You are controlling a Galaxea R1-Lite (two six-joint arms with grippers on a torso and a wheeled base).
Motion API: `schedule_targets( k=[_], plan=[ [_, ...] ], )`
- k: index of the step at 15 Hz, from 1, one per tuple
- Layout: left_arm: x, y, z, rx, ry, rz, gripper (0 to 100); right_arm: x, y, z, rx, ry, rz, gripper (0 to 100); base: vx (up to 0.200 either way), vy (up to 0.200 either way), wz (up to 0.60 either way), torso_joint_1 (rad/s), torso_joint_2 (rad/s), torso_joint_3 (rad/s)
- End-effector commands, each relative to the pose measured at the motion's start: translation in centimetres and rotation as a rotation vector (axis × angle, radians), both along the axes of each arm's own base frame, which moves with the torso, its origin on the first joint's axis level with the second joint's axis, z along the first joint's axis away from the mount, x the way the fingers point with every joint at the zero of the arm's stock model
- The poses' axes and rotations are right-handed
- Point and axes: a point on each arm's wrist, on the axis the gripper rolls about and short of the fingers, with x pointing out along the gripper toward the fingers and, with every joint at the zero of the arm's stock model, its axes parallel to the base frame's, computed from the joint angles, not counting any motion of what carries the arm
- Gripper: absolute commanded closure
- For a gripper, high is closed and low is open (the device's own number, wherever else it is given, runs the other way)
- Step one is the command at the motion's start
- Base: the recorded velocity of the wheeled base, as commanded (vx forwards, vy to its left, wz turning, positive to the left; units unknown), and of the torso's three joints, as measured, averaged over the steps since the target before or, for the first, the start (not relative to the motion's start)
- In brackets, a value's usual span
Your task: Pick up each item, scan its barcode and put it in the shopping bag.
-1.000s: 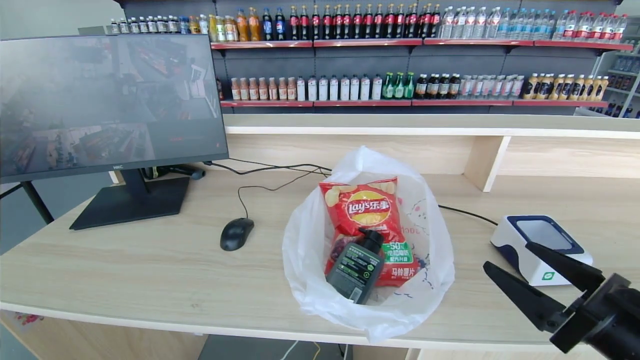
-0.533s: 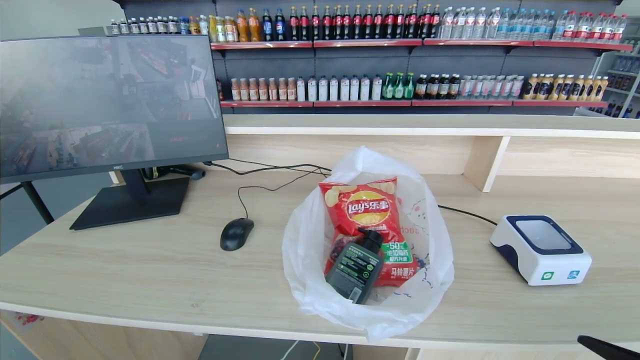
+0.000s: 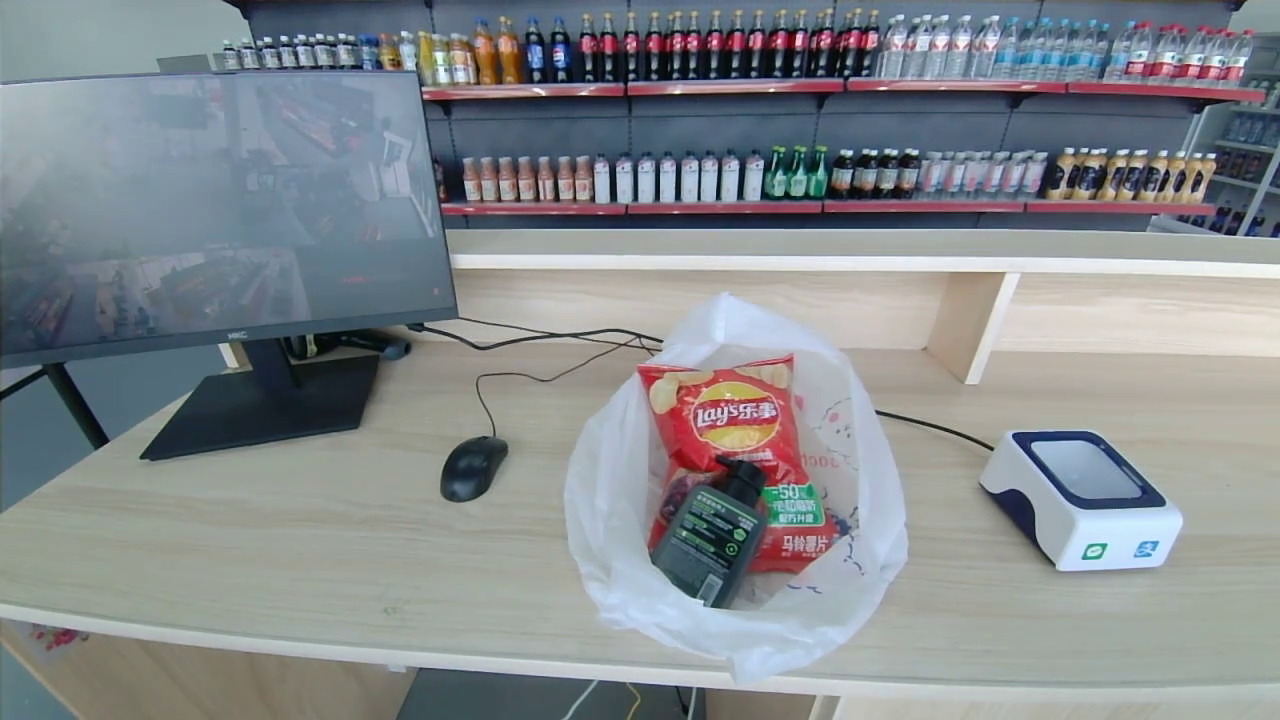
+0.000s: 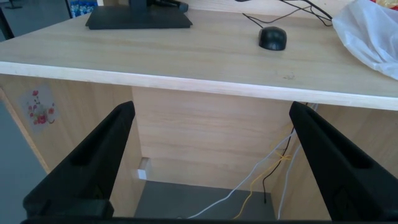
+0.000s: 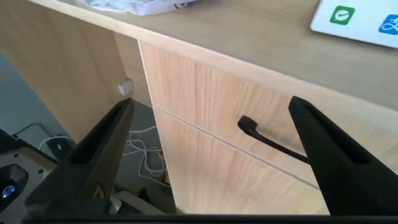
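Holding red chips [image 3: 728, 412], dark bottle [image 3: 712, 535], white bag [image 3: 612, 500], left pincer [image 4: 211, 107], right pincer [image 5: 211, 102] both released

The counter [image 3: 300, 540] is lit brightly and evenly from above — only soft, short shadows are cast beside the mouse [image 3: 473, 467], bag [image 3: 610, 500] and scanner [image 3: 1085, 500]. A hazy reflection is spread over the monitor [image 3: 215, 210] (its screen is washed out), and a pale sheen is carried on the scanner's window. Under the counter, in the wrist views, dimmer light is found.
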Motion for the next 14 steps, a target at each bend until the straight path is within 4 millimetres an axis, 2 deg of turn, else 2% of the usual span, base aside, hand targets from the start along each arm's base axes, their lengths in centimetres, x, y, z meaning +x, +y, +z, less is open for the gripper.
schedule_targets(
  k=[1, 5, 6, 11, 14],
  plan=[
    [0.0, 0.0, 0.0, -0.001, -0.001, 0.000, 0, 0.3, 0.3, 0.0, -0.010, 0.053, -0.345, 0, 0.000, 0.000, 0.00, 0.000, 0.00, 0.000],
    [0.0, 0.0, 0.0, -0.001, -0.001, 0.000, 0, -0.4, 0.3, -0.1, -0.006, -0.039, -0.391, 0, 0.000, 0.000, 0.00, 0.000, 0.00, 0.000],
    [0.0, 0.0, 0.0, -0.001, -0.001, 0.000, 0, -0.9, 0.4, -0.2, 0.012, -0.096, -0.450, 0, 0.000, 0.000, 0.00, 0.000, 0.00, 0.000],
    [0.0, 0.0, 0.0, -0.002, -0.001, 0.000, 0, -0.9, 0.4, -0.2, -0.011, -0.099, -0.443, 0, 0.000, 0.000, 0.00, 0.000, 0.00, 0.000],
    [0.0, 0.0, 0.0, -0.002, -0.001, 0.000, 0, -0.8, 0.4, -0.1, 0.046, -0.086, -0.444, 0, 0.000, 0.000, 0.00, 0.000, 0.00, 0.000]
  ],
)
